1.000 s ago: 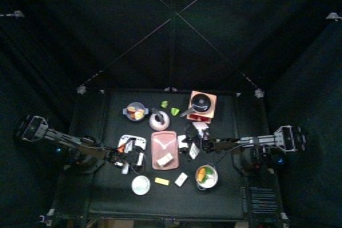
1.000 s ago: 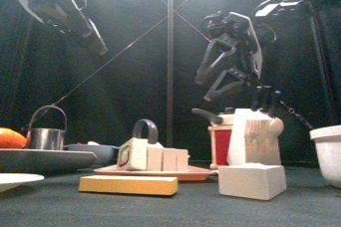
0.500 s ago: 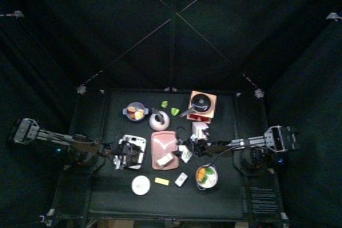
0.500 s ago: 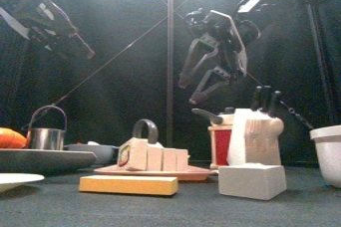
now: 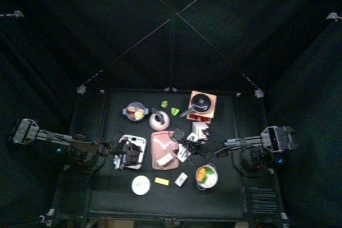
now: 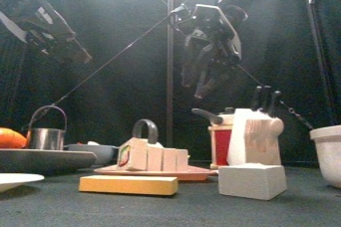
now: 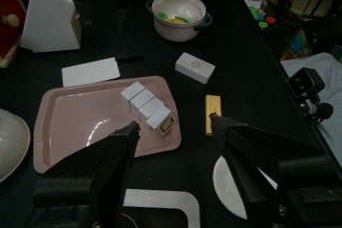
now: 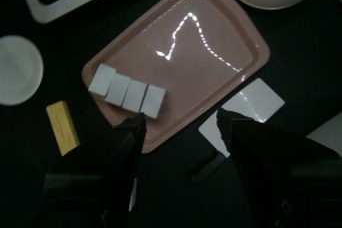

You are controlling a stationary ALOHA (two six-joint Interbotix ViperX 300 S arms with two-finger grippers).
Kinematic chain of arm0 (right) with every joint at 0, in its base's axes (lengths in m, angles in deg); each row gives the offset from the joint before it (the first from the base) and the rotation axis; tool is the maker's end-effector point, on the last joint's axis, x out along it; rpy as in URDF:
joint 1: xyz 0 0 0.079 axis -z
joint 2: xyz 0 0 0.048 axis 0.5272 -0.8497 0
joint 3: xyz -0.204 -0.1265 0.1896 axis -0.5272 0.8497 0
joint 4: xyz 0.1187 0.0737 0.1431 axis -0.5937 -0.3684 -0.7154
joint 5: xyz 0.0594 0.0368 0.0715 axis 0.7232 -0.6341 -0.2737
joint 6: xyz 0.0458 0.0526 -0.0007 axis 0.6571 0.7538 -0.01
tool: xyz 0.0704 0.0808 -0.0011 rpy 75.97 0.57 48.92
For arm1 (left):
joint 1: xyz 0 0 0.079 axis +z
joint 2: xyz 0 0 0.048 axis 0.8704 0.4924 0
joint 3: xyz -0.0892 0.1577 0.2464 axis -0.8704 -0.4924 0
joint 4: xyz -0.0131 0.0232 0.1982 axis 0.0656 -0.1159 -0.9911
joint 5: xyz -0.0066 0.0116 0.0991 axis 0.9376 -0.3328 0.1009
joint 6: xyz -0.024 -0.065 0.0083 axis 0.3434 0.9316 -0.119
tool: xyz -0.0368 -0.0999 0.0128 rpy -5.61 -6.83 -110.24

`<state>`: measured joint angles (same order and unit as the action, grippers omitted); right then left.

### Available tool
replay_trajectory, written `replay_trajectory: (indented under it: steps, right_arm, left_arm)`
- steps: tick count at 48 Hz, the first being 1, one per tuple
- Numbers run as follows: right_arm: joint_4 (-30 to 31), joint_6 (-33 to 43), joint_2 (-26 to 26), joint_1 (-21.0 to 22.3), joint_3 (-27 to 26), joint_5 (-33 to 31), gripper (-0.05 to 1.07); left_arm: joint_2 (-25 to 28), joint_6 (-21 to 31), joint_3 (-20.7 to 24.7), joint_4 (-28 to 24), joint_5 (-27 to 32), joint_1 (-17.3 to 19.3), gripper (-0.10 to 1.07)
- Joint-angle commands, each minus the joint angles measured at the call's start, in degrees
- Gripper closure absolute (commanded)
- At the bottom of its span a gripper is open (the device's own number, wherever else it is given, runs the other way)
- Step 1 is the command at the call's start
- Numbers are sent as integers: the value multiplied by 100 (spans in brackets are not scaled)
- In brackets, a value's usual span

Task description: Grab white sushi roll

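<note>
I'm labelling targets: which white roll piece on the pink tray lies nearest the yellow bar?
The end white sushi roll of the row, at the pink tray's edge facing the yellow bar.

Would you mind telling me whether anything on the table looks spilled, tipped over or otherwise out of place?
Nothing stands out. The white sushi roll pieces sit in a neat row on the pink tray, the yellow block lies flat beside it, and nothing looks spilled or damaged.

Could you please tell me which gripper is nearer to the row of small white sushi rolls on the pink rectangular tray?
Both are close; seemingly the right. The right gripper hovers open over the pink tray's edge beside the white sushi rolls; the left gripper hovers open over the white-rimmed object beside the tray.
</note>
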<state>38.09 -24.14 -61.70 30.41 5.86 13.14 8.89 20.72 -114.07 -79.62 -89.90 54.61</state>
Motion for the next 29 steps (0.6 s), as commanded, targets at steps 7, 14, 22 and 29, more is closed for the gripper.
replay_trajectory:
  steps: [7, 14, 22, 29]
  right_arm:
    - [-422, -1705, -185, -26, -105, 448, 12]
    - [-308, -2391, -299, -88, -9, 729, 14]
    - [-9, -2953, -483, -158, 18, 923, 14]
    - [272, -3164, -791, -246, -53, 984, 15]
  left_arm:
    - [-18, -9, 18, 26, -62, 18, 5]
    - [-9, -9, 0, 26, -70, 0, 5]
    - [-9, 0, -18, 26, -79, 0, 5]
    - [-18, 0, -26, 26, -70, 0, 5]
